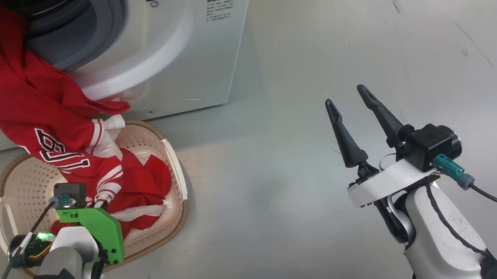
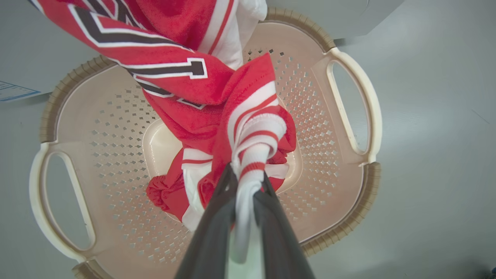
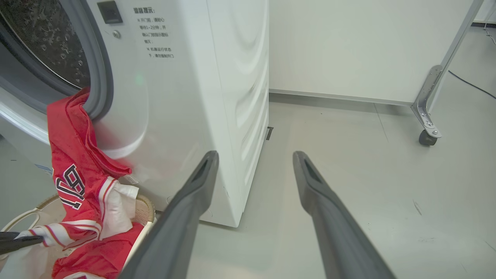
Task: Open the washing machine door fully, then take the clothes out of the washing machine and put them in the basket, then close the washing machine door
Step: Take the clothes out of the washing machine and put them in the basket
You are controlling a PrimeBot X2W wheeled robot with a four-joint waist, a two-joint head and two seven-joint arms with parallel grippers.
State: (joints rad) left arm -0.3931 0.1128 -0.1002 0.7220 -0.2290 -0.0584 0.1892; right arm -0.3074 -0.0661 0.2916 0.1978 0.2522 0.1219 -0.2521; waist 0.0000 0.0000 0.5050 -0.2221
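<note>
The washing machine [image 1: 176,54] stands at the upper left with its drum mouth uncovered; its door is out of view. A red garment with dark lettering [image 1: 38,103] hangs from the drum mouth down into the cream basket [image 1: 177,160] on the floor in front. More red clothes [image 1: 144,183] lie in the basket. My left gripper [image 2: 246,174] hovers over the basket [image 2: 372,116], shut on the hanging garment's red-and-white striped trim [image 2: 255,131]. My right gripper [image 1: 345,95] stands open and empty over bare floor to the right, beside the machine's side [image 3: 240,97].
Grey floor stretches to the right of the machine. A white panel on a metal leg with a caster [image 3: 426,137] stands behind it, and a dark cable [image 3: 469,83] runs along the floor at the far right.
</note>
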